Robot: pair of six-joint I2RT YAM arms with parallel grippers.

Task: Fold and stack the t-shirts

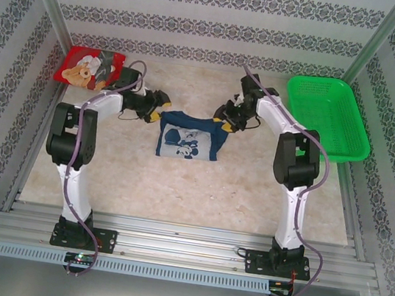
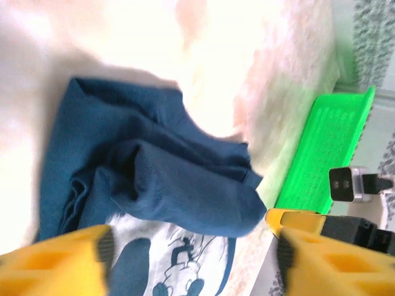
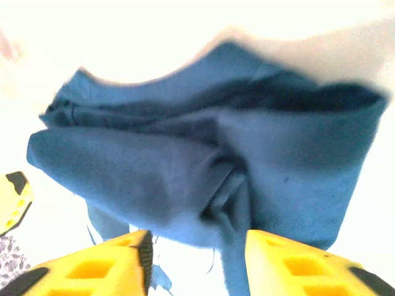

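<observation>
So here we've got the dark navy blue cloth t-shirt with the white cartoon-mouse print [image 1: 188, 138] lying mostly flat on the pale beige table [image 1: 197, 200], print facing up, and we'll use it as our reference for everything else. Its top edge, the side farthest from the arm bases, looks bunched. In the wrist views we see the sleeve cloth rumpled and doubled over onto the body instead of lying smooth. The left gripper [image 1: 160, 110] sits just beside the shirt's upper left corner. In its own wrist view its yellow fingers [image 2: 68, 259] stand wide apart with nothing pinched between them, so we call it open, and the navy cloth lies just past the fingertips. The right gripper [image 1: 228, 118] is just beside the shirt's upper right corner, mirror style. From its wrist camera the two fingers [image 3: 92, 271] are apart too, with a fold of navy cloth hanging down into the gap close to one of them. We don't see them clamping it, so that one reads as open as well. The red cloth t-shirt with the teddy-bear print [image 1: 89, 67] lies well off to the left of the navy shirt and farther back, print up, a bit crumpled. The bright green plastic mesh basket [image 1: 328, 119] sits well apart to the right of the navy shirt, also farther back.
</observation>
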